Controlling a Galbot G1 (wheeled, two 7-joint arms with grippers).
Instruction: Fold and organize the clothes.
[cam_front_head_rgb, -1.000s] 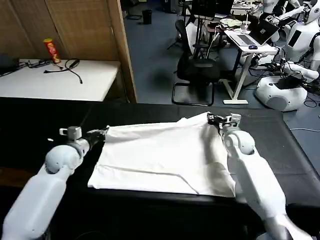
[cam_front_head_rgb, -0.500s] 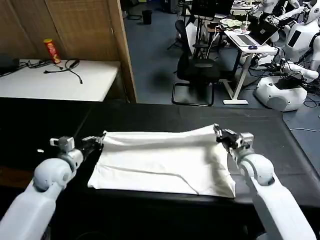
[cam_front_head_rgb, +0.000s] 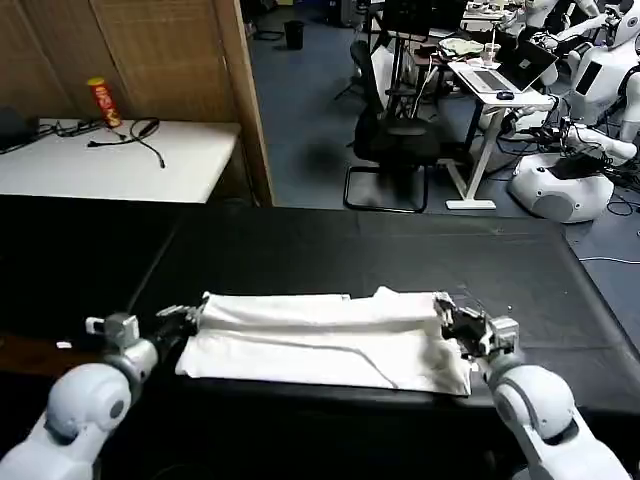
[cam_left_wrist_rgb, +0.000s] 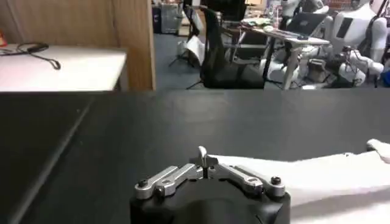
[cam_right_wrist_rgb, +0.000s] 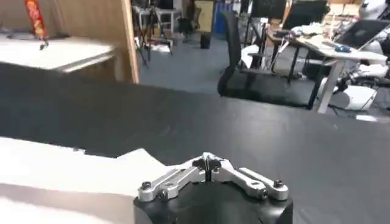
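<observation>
Shirt (cam_front_head_rgb: 330, 340) lies folded in a long white band near the front edge of the black table (cam_front_head_rgb: 350, 250). Left end effector (cam_front_head_rgb: 182, 318) pinches its left end, right end effector (cam_front_head_rgb: 452, 318) its right end, both clamped on cloth.

Robotics lab/office: white humanoid robots (cam_front_head_rgb: 600, 70) parked far right, laptop (cam_front_head_rgb: 520, 62) on a standing desk (cam_front_head_rgb: 495, 85), black office chair (cam_front_head_rgb: 395, 130), white side table (cam_front_head_rgb: 110, 160) with cables far left.
</observation>
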